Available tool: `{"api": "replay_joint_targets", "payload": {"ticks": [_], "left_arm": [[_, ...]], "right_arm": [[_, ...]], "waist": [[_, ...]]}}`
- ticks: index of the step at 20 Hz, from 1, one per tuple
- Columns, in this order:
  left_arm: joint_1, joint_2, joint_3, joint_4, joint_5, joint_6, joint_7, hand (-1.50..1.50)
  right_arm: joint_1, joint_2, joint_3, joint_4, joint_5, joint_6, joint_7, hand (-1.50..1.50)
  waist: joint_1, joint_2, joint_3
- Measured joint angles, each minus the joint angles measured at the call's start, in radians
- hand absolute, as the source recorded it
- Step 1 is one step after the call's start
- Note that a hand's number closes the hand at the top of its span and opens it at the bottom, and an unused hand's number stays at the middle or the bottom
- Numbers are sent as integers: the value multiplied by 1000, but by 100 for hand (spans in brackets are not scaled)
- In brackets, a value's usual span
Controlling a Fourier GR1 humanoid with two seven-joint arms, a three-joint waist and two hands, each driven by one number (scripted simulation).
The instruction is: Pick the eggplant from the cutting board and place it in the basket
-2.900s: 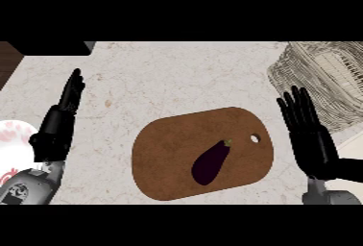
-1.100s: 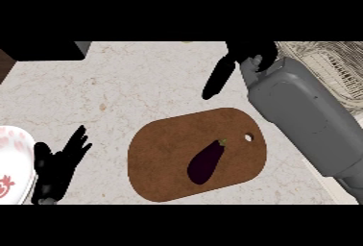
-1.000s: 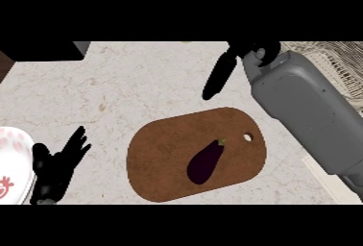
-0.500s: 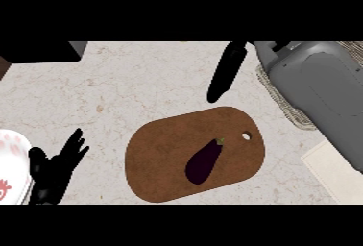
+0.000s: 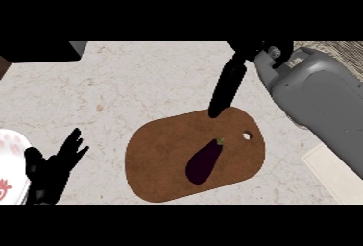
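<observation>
Right hand [image 5: 228, 89] lowered, eggplant [image 5: 203, 161] on cutting board [image 5: 156, 149]

A single head view looked steeply down from above onto the counter [image 5: 142, 81]; it faced the counter's top almost square on; the cutting board [image 5: 163, 153] lay near the middle of the frame, fairly close beneath the camera; the right forearm [image 5: 322, 101] came in from the right side and loomed large, nearest the lens; the left hand [image 5: 50, 170] showed at the lower left; no second view shared the scene.
</observation>
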Motion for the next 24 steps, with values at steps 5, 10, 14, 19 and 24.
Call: {"api": "replay_joint_targets", "payload": {"ticks": [5,10,14,19,24], "left_arm": [[-2,-9,0,-2,-9,6,2,0],[-2,-10,0,-4,-20,5,4,0],[-3,-12,2,-3,-22,-5,2,0],[2,-12,6,-8,-24,-14,2,0],[-5,-25,4,-8,-35,-4,15,0]], "right_arm": [[53,6,47,-46,21,-48,4,-150],[133,15,120,-72,51,-92,3,-150],[191,20,159,-89,72,-119,-9,-150],[270,16,203,-134,111,-156,-17,-150],[310,7,213,-146,144,-185,-31,-150]], "waist": [[5,3,1],[6,5,2],[11,6,2],[10,6,2],[17,8,3]]}}
